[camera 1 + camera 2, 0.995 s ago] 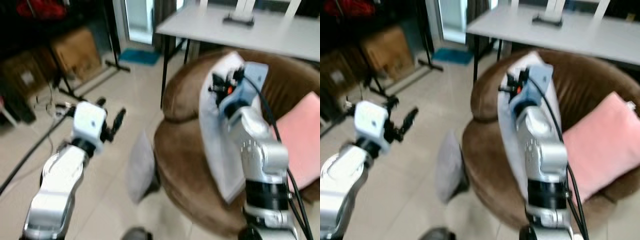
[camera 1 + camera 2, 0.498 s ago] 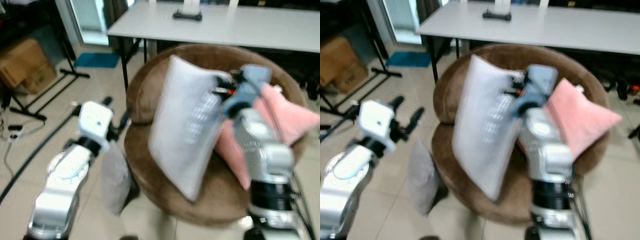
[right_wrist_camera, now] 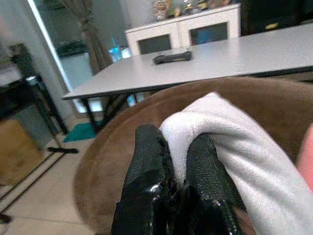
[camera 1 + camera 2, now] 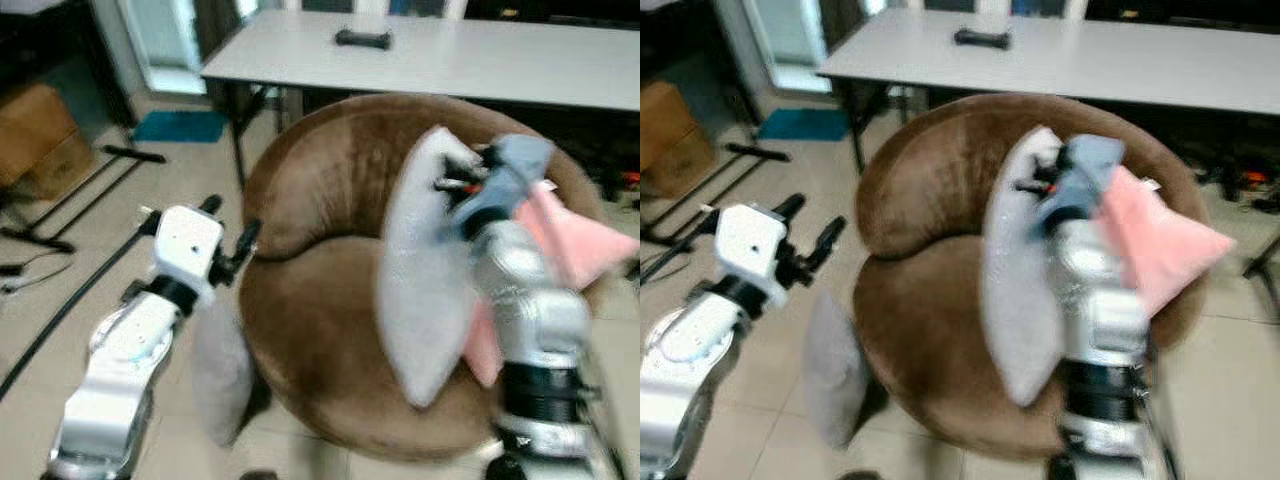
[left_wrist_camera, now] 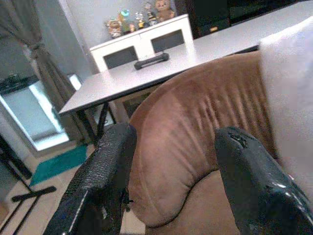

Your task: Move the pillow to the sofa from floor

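While the right end effector [image 3: 178, 181] is clamped on a top corner of the white pillow [image 4: 425, 290], that pillow hangs upright over the seat of the round brown sofa [image 4: 320, 230], just left of a pink cushion [image 4: 585, 245] leaning on the sofa's right side. The left end effector [image 5: 171, 176] sits out by the sofa's left edge with its fingers spread wide, holding nothing. A grey pillow [image 4: 220, 370] is on the tile floor [image 4: 60, 290], propped against the sofa's near-left side. Behind the sofa there's a grey worktop [image 4: 480, 60] with a small dark object [image 4: 362, 39] on it.
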`<state>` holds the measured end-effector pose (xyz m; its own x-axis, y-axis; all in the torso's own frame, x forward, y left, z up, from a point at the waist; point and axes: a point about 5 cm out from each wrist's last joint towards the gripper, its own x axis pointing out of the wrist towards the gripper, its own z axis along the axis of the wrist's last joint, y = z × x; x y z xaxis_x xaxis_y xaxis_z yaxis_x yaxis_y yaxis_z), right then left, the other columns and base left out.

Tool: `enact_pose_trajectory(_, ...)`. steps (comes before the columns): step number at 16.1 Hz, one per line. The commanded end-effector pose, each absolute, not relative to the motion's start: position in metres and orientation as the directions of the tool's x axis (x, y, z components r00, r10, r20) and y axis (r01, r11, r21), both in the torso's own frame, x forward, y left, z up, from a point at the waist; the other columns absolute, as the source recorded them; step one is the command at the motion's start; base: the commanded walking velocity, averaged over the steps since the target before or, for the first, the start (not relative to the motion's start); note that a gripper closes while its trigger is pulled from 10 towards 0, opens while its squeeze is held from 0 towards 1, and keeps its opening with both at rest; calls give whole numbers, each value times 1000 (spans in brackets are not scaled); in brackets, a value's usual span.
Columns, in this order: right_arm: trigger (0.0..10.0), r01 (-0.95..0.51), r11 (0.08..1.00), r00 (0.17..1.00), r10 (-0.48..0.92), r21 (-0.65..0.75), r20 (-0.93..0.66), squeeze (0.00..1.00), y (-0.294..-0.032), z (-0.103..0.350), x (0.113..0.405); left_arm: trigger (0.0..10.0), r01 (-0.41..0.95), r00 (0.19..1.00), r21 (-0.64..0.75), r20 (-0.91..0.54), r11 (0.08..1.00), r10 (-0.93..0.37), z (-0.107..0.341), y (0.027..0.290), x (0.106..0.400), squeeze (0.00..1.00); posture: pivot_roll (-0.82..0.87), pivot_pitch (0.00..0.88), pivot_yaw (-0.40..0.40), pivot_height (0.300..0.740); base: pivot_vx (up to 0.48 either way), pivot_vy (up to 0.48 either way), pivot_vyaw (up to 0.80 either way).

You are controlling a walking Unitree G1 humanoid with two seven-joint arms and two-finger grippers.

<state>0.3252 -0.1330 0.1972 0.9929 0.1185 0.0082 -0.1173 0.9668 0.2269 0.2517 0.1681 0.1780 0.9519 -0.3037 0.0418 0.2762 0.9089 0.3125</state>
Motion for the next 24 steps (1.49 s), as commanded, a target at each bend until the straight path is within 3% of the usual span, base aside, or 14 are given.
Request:
enact_pose_trajectory(1, 10000, -118, 972, 992, 107, 205, 64, 0, -139, 210, 325, 10000, 293, 945, 314, 49, 903, -323, 181, 164, 251, 0, 123, 0, 13, 740, 247, 0, -731)
enact_pose_trajectory(20, 10000, -143, 978, 988, 132, 153, 83, 0, -132, 215, 330, 10000, 287, 948, 307, 42, 907, -315, 179, 166, 251, 0, 117, 0, 0, 740, 245, 0, 0)
enact_pose_trajectory(24, 10000, -178, 970, 983, 167, 164, 78, 0, -122, 214, 330, 10000, 273, 955, 329, 19, 904, -296, 176, 169, 249, 0, 126, 0, -5, 740, 0, 0, 0)
